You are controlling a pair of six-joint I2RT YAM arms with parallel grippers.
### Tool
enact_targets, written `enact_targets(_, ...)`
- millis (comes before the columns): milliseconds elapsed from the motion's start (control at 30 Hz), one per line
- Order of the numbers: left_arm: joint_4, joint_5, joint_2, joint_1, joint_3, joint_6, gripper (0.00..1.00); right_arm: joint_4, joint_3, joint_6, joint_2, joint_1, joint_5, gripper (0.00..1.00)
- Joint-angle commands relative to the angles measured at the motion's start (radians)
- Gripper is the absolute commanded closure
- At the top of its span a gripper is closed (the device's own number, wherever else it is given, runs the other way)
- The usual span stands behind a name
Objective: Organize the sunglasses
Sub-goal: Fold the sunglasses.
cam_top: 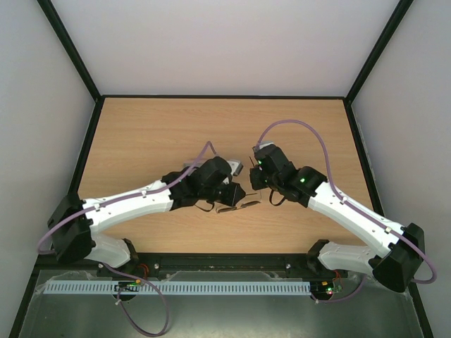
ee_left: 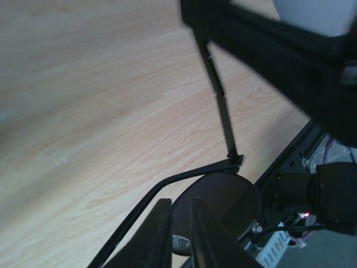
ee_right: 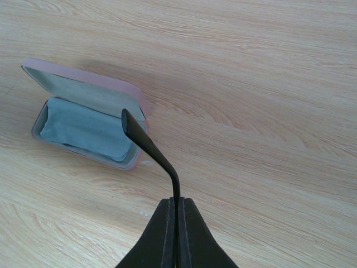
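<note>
Sunglasses (cam_top: 248, 205) sit over the middle of the table (cam_top: 155, 134), a little nearer its near edge than its far one, stretched between the two tools. The left gripper (ee_left: 179, 204) has its fingers drawn close together around the front of the frame, beside one dark oval lens (ee_left: 223, 198). From the hinge one thin black arm runs straight away toward the other tool. The right gripper (ee_right: 177, 201) is pinched tight on the curved tip of that arm (ee_right: 146, 144). Whether any part of the glasses touches the wood cannot be told.

The table is pale wood with a fine grain and a thin black border. Plain white walls (cam_top: 225, 42) close it in on the far, left and right sides, with black posts (cam_top: 70, 49) rising from the far corners. The left arm (cam_top: 134, 201) and right arm (cam_top: 352, 211) reach in from the near corners and meet at the middle, each trailing a purple cable (cam_top: 303, 127). Along the near edge lies a white slotted strip (cam_top: 183, 287).

In the right wrist view a pink case (ee_right: 83, 84) lies open on the wood, near the glasses, with a light blue cloth (ee_right: 83, 128) folded inside it
</note>
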Motion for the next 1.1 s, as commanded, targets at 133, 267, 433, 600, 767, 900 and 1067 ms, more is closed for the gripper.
enact_targets(133, -0.077, -0.105, -0.065, 0.049, 0.049, -0.004, 0.69, 0.002, -0.007, 0.012, -0.006, -0.005, -0.005, 0.99)
enact_targets(267, -0.043, -0.089, -0.013, 0.069, 0.024, -0.007, 0.72, 0.007, -0.005, 0.019, -0.006, -0.006, -0.015, 0.99)
enact_targets(433, 0.002, -0.059, 0.056, 0.069, 0.029, 0.001, 0.84, 0.014, -0.003, 0.024, 0.0, -0.006, -0.026, 0.99)
enact_targets(600, 0.01, -0.04, 0.09, 0.064, 0.041, 0.007, 0.96, 0.018, -0.004, 0.029, 0.006, -0.005, -0.023, 0.99)
enact_targets(767, 0.014, -0.034, 0.087, 0.033, 0.029, 0.001, 0.98, 0.021, -0.004, 0.033, 0.013, -0.005, -0.021, 0.99)
enact_targets(900, 0.02, -0.028, 0.083, 0.0, 0.019, -0.012, 0.98, 0.024, -0.009, 0.035, 0.025, -0.007, -0.015, 0.99)
enact_targets(1067, 0.041, -0.02, 0.082, -0.024, -0.02, -0.03, 0.98, 0.027, -0.014, 0.039, 0.026, -0.016, -0.013, 0.99)
